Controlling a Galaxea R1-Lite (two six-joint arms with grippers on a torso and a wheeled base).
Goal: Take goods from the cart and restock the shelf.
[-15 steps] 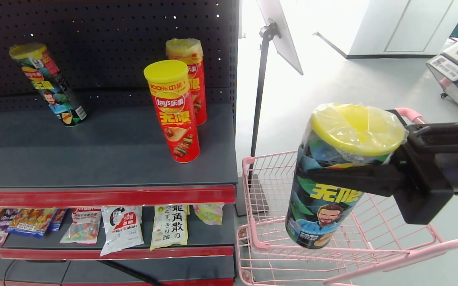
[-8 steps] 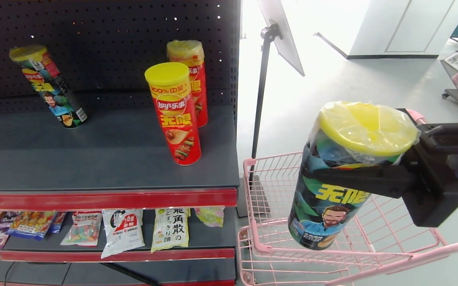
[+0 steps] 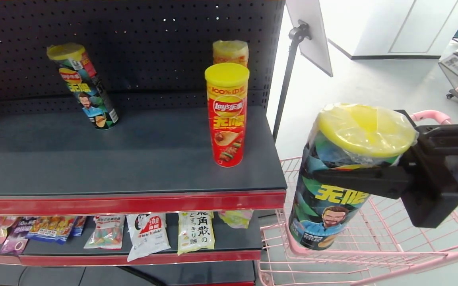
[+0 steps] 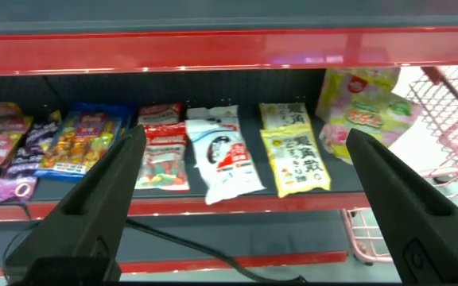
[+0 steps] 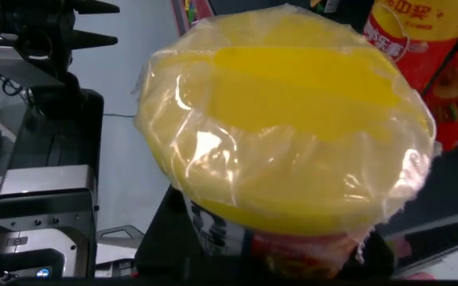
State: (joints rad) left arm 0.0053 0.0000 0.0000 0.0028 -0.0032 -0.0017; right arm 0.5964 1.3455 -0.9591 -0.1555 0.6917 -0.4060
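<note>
My right gripper [image 3: 334, 174] is shut on a dark chip can [image 3: 332, 210] with a yellow, plastic-wrapped lid [image 5: 293, 119]. It holds the can upright above the pink cart [image 3: 376, 254], just right of the shelf's end. On the dark top shelf [image 3: 133, 163] a red can [image 3: 227, 119] stands near the right end, with a second red can [image 3: 231, 51] behind it. A matching dark can [image 3: 84, 87] stands at the back left. My left gripper [image 4: 245, 206] is open, low down, facing the lower shelf of snack bags [image 4: 221, 155].
The top shelf has a red front lip [image 3: 133, 202] and a pegboard back wall [image 3: 153, 39]. Bare shelf lies between the dark can and the red cans. A sign stand [image 3: 288, 71] rises between shelf and cart. Snack bags [image 3: 147, 234] line the lower shelf.
I have moved left, so the shelf now sits further right in the picture. The dark can stays gripped in my right gripper at about the same height.
</note>
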